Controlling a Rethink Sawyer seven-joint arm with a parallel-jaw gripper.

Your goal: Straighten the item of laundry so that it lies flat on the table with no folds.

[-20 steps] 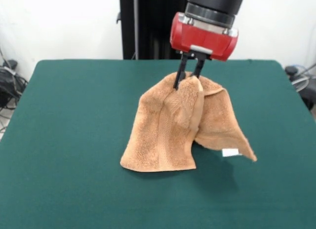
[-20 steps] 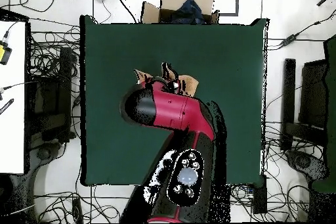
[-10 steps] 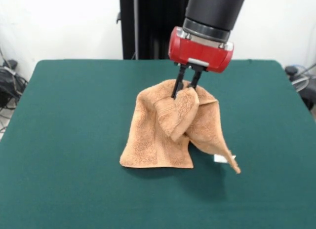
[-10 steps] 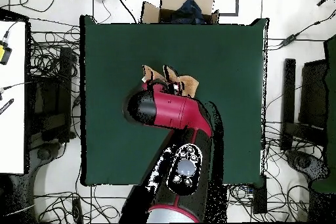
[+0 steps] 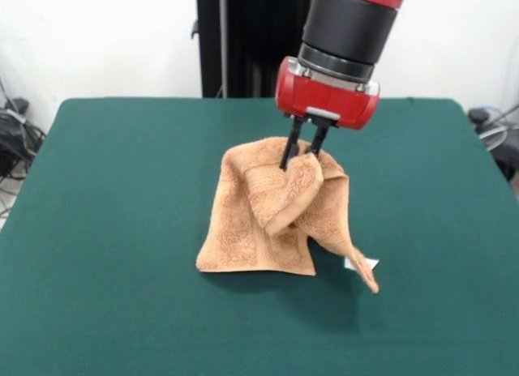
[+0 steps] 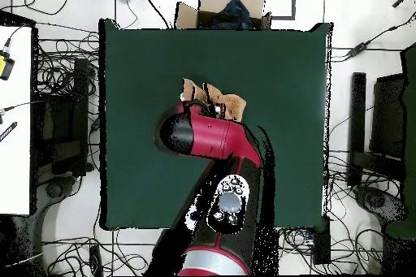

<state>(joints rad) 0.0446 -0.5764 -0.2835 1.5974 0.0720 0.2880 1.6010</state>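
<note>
- Green felt covers the worktop [image 5: 105, 198], with a white wall and a black pedestal behind it.
- Near the worktop's middle sits the towel [image 5: 243, 222], bunched and lifted into a peak. Its lower left part rests flat on the felt, while a folded flap hangs from the peak.
- One corner trails down to the right, with a small white tag [image 5: 361, 264] attached to the towel's edge just beside it.
- At the peak, the gripper [image 5: 300, 153] has its jaws closed on a fold of the towel, holding it clear of the surface.
- From overhead, the red arm [image 6: 207, 136] hides most of the cloth; only tan edges show beyond it.
- Judged from this, the step in hand is spreading the cloth. Doing it well likely means carrying the held edge away from the part that rests on the felt, low and slow, so the hanging flap unrolls instead of doubling under.
</note>
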